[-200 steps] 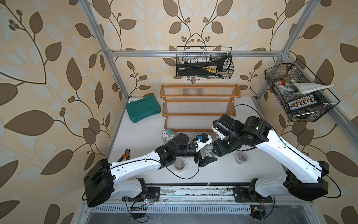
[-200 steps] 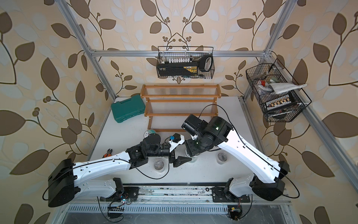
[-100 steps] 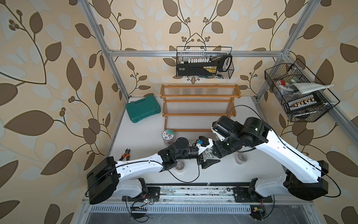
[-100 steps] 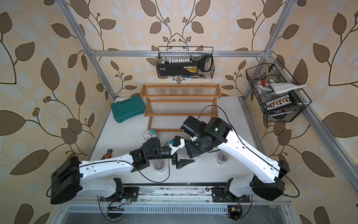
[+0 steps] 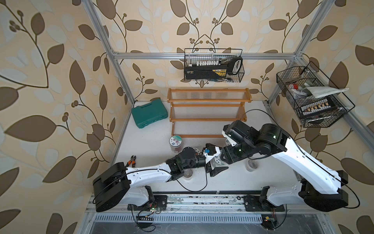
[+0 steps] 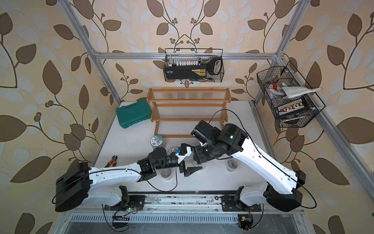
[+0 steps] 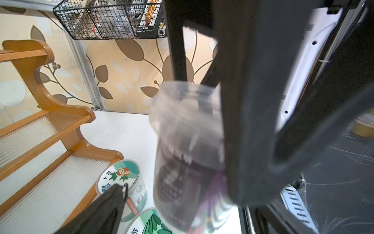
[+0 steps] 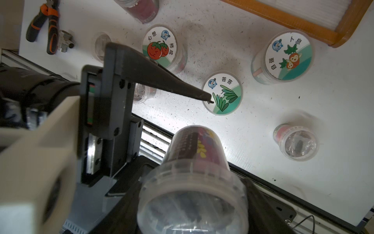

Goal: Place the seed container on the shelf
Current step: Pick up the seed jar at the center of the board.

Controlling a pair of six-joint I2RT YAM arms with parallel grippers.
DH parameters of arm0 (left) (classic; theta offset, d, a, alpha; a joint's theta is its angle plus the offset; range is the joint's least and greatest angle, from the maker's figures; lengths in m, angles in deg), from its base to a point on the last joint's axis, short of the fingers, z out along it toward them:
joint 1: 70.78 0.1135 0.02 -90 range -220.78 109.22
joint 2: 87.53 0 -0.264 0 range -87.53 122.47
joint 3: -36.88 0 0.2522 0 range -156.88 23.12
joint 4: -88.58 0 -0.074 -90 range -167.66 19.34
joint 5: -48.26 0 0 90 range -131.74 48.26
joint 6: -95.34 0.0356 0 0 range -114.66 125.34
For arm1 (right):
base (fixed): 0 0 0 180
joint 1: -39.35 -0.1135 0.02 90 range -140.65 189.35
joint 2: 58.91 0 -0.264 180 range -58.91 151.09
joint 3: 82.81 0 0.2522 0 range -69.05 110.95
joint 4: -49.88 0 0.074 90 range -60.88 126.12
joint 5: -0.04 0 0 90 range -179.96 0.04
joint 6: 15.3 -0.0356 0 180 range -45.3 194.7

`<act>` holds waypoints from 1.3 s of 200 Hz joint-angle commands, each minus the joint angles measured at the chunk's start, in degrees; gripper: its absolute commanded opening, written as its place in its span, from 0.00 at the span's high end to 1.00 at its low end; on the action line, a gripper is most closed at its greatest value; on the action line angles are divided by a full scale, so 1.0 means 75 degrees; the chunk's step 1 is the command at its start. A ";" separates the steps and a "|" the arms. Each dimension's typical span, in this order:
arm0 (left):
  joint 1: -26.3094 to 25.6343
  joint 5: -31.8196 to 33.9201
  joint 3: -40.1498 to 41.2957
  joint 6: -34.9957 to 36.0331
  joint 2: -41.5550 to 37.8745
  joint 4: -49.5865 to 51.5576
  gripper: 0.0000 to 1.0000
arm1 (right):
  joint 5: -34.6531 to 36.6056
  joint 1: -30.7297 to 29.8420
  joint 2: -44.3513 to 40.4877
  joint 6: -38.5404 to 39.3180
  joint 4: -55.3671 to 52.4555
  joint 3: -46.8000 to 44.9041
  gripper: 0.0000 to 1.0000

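Your right gripper (image 8: pixel 193 204) is partly closed around the seed container (image 8: pixel 194 154). It is a clear, smooth plastic tub with a ridged rim and dark stuff inside, and you hold it tipped above the table (image 5: pixel 149 145). Your left gripper (image 5: pixel 215 159) is wide open close by and holds nothing. The smooth tub could slip or bump that gripper. The shelf (image 5: pixel 208 105), shiny wood with ribbed clear steps, stands farther back.

Blurry, half-hidden seed container (image 7: pixel 188 154)

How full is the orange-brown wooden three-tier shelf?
Empty where visible: the orange-brown wooden shelf shows bare ribbed tiers in both top views; the right arm covers part of the lowest.
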 commanded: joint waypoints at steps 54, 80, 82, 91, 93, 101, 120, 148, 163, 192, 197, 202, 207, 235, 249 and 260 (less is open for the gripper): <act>-0.0242 0.1644 0.0104 0.0876 -0.0050 -0.1288 0.02 | 0.0067 -0.0040 -0.0062 -0.1014 0.0914 -0.0174 0.41; -0.0242 0.1656 0.0124 0.0979 -0.0144 -0.1263 0.02 | 0.0057 0.0001 -0.0001 -0.1081 0.0955 -0.0300 0.41; -0.0242 0.1659 0.0131 0.0983 -0.0149 -0.1265 0.02 | 0.0052 -0.0001 0.0006 -0.1086 0.0959 -0.0306 0.41; -0.0242 0.1678 0.0155 0.0987 -0.0183 -0.1265 0.02 | 0.0071 0.0017 0.0021 -0.1094 0.0977 -0.0343 0.41; -0.0242 0.1682 0.0159 0.0988 -0.0191 -0.1256 0.02 | 0.0073 0.0012 0.0023 -0.1098 0.0977 -0.0355 0.41; -0.0242 0.1695 0.0170 0.0988 -0.0206 -0.1271 0.02 | 0.0086 0.0040 0.0041 -0.1094 0.0980 -0.0377 0.41; -0.0242 0.1659 0.0255 0.0956 -0.0243 -0.1382 0.02 | 0.0130 0.0080 0.0079 -0.1088 0.0954 -0.0419 0.41; -0.0242 0.1617 0.0212 0.0962 -0.0248 -0.1300 0.04 | 0.0121 0.0158 0.0129 -0.1058 0.0960 -0.0481 0.42; -0.0242 0.1597 0.0205 0.0942 -0.0260 -0.1308 0.04 | 0.0121 0.0215 0.0152 -0.1029 0.0965 -0.0538 0.42; -0.0243 0.1619 0.0153 0.0936 -0.0261 -0.1271 0.06 | 0.0063 0.0311 0.0131 -0.1006 0.1050 -0.0668 0.42; -0.0242 0.1631 0.0156 0.0930 -0.0260 -0.1283 0.06 | 0.0062 0.0303 0.0129 -0.1006 0.1065 -0.0679 0.42; -0.0242 0.1633 0.0151 0.0937 -0.0260 -0.1299 0.07 | 0.0073 0.0313 0.0128 -0.1005 0.1065 -0.0692 0.42; -0.0242 0.1633 0.0158 0.0929 -0.0260 -0.1294 0.08 | 0.0074 0.0328 0.0129 -0.0996 0.1059 -0.0714 0.42; -0.0231 0.1651 0.0117 0.0883 -0.0214 -0.1250 0.15 | -0.0029 0.0381 0.0094 -0.0982 0.1187 -0.0861 0.42; -0.0230 0.1613 0.0114 0.0863 -0.0191 -0.1300 0.19 | -0.0078 0.0389 0.0059 -0.0973 0.1268 -0.0908 0.41; -0.0230 0.1540 0.0076 0.0859 -0.0196 -0.1240 0.27 | -0.0083 0.0382 0.0057 -0.0963 0.1278 -0.0937 0.40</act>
